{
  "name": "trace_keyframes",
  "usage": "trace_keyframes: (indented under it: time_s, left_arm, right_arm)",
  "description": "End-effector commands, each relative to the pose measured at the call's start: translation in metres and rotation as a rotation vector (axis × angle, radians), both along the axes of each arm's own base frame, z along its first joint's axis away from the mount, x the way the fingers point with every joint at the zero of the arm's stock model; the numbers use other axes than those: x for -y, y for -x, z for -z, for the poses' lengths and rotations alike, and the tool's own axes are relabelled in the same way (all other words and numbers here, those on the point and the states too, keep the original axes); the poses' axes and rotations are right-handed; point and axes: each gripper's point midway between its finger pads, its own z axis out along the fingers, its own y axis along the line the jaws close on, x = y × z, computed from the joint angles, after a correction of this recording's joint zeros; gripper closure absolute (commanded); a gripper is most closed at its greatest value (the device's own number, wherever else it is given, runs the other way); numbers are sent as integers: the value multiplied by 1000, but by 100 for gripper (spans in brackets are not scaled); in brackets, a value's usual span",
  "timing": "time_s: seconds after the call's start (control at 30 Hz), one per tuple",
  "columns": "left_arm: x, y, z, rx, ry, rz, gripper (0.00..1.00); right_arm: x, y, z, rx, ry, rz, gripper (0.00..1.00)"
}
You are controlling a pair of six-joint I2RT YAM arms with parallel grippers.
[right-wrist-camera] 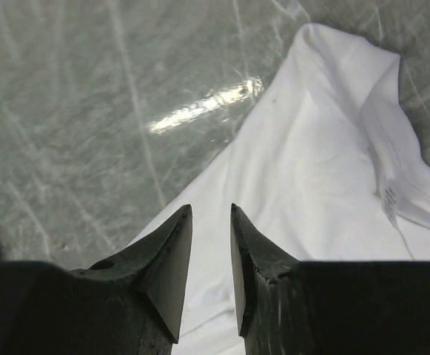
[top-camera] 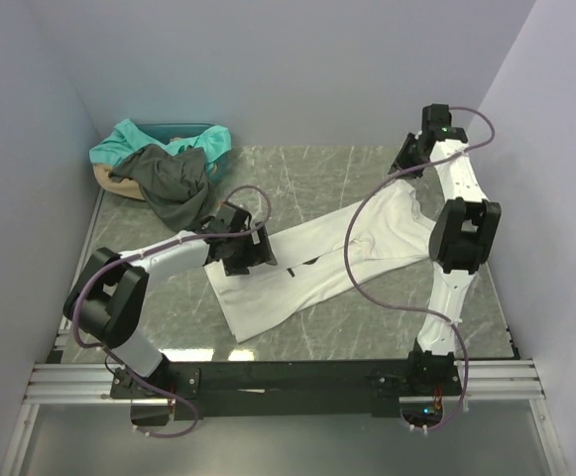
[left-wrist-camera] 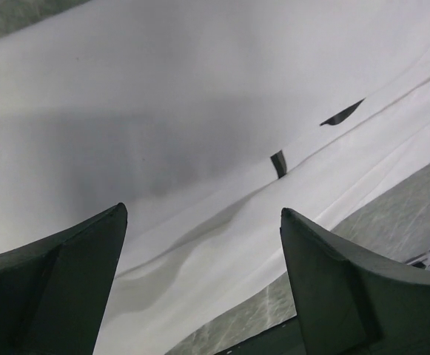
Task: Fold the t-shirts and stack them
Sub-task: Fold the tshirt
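Two tools hang over a soft, limp white t-shirt point(top-camera: 307, 268) on the table point(top-camera: 297, 169), the left tool point(left-wrist-camera: 200, 214) open wide above its left part, the right tool point(right-wrist-camera: 211, 211) nearly closed, empty, at its far-right end; likely best pinched at an edge
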Motion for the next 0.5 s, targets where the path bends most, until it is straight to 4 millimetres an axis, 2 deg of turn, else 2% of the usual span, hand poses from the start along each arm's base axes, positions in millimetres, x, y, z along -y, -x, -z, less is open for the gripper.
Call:
trace_keyframes:
  time_s: [0.0,0.03,0.07,0.1,0.13,0.2,0.23,0.3,0.33,0.47]
  left_arm:
    - [9,1,5,2,21,82,9]
    - [9,2,6,2,20,87,9]
    - [9,2,8,5,18,88,9]
    - [7,2,11,1,10,88,9]
    - [7,1,12,3,4,89,9]
    - [6,1,15,4,-4,94,9]
    - [5,1,16,5,-8,95,9]
    - [5,2,20,-3,-10,98,9]
    - [4,3,22,-8,-13,96,9]
    - [1,10,30,-27,-24,103,9]
  right_arm:
    - [-2,17,-61,100,22,-62,65]
    - [-4,28,-49,63,24,-69,65]
    - [-3,35,-56,75,33,-73,65]
    - [-4,40,-53,76,36,-76,65]
    - [-5,55,-43,47,30,-75,65]
    - [-9,63,-35,51,17,-74,65]
    - [-13,76,-21,19,7,-77,65]
    - [-19,81,-8,9,-3,-81,65]
    - [-21,89,5,-25,-10,-82,65]
    - [-28,97,32,-77,-11,-90,65]
